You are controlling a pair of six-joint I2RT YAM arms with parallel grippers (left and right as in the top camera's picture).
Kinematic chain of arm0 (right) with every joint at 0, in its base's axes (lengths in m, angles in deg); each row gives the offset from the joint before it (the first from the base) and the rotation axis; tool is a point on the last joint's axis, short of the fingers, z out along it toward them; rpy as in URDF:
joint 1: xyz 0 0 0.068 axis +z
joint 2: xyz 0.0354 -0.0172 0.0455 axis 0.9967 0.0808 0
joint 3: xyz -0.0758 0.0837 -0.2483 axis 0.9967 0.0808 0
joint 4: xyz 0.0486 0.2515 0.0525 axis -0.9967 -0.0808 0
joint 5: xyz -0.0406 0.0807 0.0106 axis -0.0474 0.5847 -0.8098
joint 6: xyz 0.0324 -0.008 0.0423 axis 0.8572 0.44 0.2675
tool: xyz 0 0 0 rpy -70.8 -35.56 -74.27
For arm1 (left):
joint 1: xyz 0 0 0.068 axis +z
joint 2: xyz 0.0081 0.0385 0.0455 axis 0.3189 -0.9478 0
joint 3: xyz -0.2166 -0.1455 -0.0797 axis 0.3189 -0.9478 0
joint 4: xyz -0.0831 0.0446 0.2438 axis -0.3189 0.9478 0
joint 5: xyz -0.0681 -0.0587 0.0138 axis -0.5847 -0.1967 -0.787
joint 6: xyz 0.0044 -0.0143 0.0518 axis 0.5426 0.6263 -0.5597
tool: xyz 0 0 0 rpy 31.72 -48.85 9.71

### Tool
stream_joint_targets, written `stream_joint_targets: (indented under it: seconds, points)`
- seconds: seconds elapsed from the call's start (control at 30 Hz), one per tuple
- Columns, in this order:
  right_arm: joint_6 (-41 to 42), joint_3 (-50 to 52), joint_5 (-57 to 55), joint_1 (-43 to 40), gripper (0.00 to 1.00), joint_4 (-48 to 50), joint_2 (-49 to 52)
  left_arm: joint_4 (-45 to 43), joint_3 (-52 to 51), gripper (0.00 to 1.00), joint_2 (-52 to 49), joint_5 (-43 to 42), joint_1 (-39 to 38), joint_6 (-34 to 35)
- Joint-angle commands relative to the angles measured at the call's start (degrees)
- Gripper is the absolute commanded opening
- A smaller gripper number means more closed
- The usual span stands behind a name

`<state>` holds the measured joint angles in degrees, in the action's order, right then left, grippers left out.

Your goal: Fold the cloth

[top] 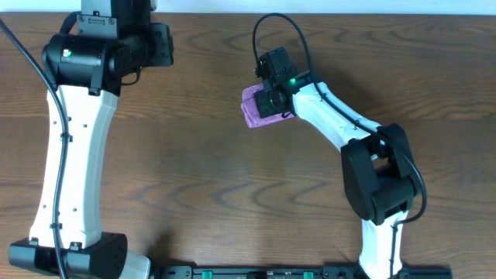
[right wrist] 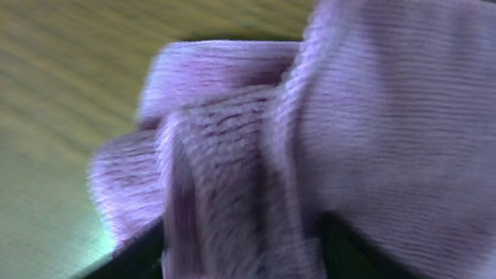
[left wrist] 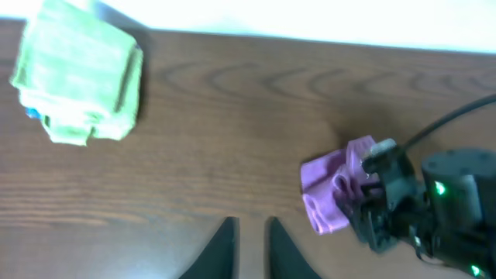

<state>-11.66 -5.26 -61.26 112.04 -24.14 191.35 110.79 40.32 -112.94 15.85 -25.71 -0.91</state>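
Observation:
The purple cloth [top: 253,113] lies bunched and partly folded on the wooden table, right of centre at the back; the left wrist view shows it as a small lumpy bundle [left wrist: 327,194]. My right gripper [top: 269,103] is down on the cloth's right side. In the right wrist view its dark fingers [right wrist: 132,256] stand wide apart, with a thick fold of the cloth [right wrist: 232,155] between them, so the right gripper [right wrist: 244,260] is open. My left gripper [left wrist: 253,248] hangs well left of the cloth, its fingers a narrow gap apart with nothing between them.
A folded light green cloth [left wrist: 77,81] lies at the far left of the left wrist view, near the table's back edge. The left arm [top: 77,139] stands along the left side, the right arm's base [top: 328,272] at the front right. Bare wood [top: 209,186] lies between them.

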Motion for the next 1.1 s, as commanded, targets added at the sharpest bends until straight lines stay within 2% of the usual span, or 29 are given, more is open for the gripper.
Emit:
stream_joint_targets:
  seconds: [0.0,0.07,0.2,0.47,0.67,1.07]
  points:
    - [-1.99,-1.68,7.96,0.74,0.76,0.35,0.66,-0.83,-0.20,0.24,0.04,2.10,1.29,-0.39]
    - [-2.95,-1.68,12.46,0.72,0.79,0.28,0.66,-0.57,-0.20,0.25,0.04,1.92,2.21,-0.37]
    - [-2.91,-1.81,14.36,-0.17,0.81,0.28,0.63,-0.09,-0.20,0.27,0.04,2.16,2.99,-0.46]
    - [-2.93,-2.43,28.98,-4.90,0.83,1.25,0.55,-0.61,-1.70,0.28,-0.55,1.38,7.23,-0.76]
    - [-2.89,-2.43,31.71,-5.62,0.84,0.59,0.55,-0.70,-2.14,0.29,-2.80,-2.99,9.75,-0.76]
    - [-2.91,-2.40,33.64,-2.97,0.87,-1.29,0.83,-1.49,-2.14,0.29,-12.20,-12.02,9.86,-0.59]
